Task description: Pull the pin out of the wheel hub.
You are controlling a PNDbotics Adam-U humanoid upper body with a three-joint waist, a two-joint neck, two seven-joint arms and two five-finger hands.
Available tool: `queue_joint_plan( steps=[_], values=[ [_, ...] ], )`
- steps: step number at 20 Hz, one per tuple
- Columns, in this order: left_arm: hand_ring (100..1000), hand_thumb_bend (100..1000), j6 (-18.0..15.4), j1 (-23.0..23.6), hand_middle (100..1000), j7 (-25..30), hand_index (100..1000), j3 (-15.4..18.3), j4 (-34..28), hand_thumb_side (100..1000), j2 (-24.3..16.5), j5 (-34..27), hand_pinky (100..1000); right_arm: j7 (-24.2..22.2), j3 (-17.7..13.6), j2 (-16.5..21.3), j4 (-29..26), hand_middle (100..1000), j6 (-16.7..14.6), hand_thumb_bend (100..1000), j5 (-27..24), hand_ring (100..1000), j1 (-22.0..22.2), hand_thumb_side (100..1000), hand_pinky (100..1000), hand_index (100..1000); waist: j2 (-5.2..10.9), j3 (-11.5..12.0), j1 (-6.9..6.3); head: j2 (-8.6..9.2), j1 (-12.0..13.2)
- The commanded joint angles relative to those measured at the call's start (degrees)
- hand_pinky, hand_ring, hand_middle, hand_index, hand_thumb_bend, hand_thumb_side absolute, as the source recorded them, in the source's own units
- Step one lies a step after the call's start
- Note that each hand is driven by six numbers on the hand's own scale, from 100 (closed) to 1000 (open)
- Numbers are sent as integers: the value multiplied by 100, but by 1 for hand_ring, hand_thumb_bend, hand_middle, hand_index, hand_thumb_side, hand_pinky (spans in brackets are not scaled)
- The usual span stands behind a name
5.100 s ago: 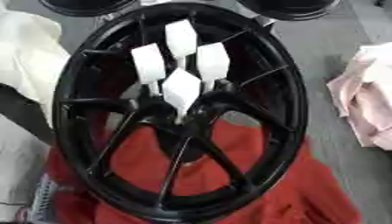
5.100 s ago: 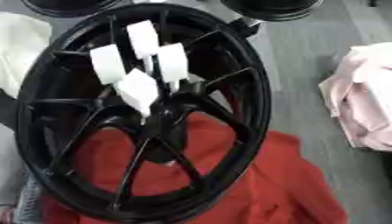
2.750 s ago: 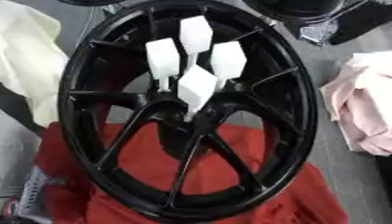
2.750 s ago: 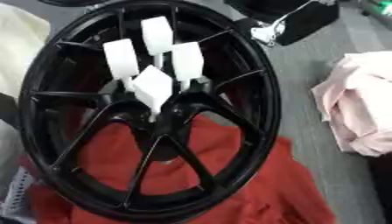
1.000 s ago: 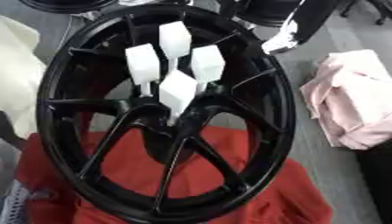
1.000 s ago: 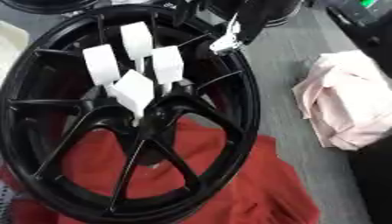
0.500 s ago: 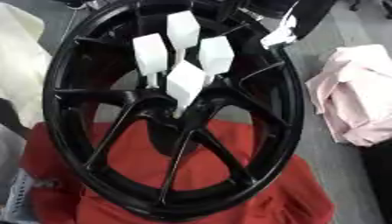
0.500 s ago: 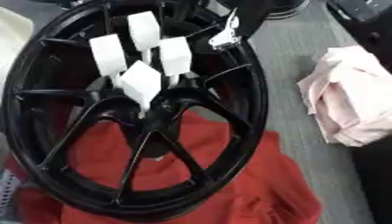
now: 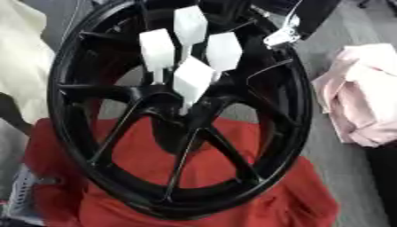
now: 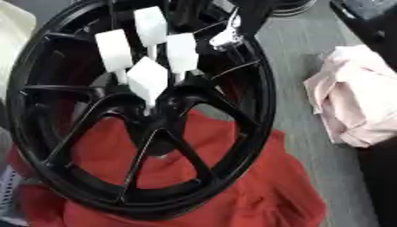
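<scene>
Four white pins [image 9: 192,79] stand in one black wheel hub [image 9: 74,133]

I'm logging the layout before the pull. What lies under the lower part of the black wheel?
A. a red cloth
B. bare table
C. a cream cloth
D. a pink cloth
A: the red cloth spreads beneath the lower rim and shows between the spokes of the black wheel; the pink cloth lies apart, to the right.
</scene>
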State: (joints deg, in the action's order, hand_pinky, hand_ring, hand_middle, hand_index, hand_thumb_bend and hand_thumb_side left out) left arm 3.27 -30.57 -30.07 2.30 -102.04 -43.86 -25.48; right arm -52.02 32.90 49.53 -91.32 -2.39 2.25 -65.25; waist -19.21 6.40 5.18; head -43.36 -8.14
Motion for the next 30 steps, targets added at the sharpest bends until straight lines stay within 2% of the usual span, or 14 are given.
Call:
queue_joint_plan(
  steps=[1,7,22,30],
  values=[
    [849,506,-6,-105,834,22,875,19,-40,882,-94,-27,773,5,-20,44,54,831,33,295,-21,863,-125,540,860,863,101,15,-26,-56,-3],
    [848,505,-12,-115,831,23,872,17,-40,882,-71,-39,773,5,61,-50,209,827,31,292,57,861,-116,551,857,858,92,49,-14,-60,-35],
    [848,499,-19,-143,824,39,863,5,-51,882,-18,-66,772,5,255,-304,631,791,117,342,309,840,-85,469,840,828,53,125,5,-76,-92],
    [849,496,-20,-152,819,44,857,0,-53,883,12,-77,772,58,260,-440,806,679,109,330,491,797,-92,435,820,743,21,166,9,-76,-108]
  ],
)
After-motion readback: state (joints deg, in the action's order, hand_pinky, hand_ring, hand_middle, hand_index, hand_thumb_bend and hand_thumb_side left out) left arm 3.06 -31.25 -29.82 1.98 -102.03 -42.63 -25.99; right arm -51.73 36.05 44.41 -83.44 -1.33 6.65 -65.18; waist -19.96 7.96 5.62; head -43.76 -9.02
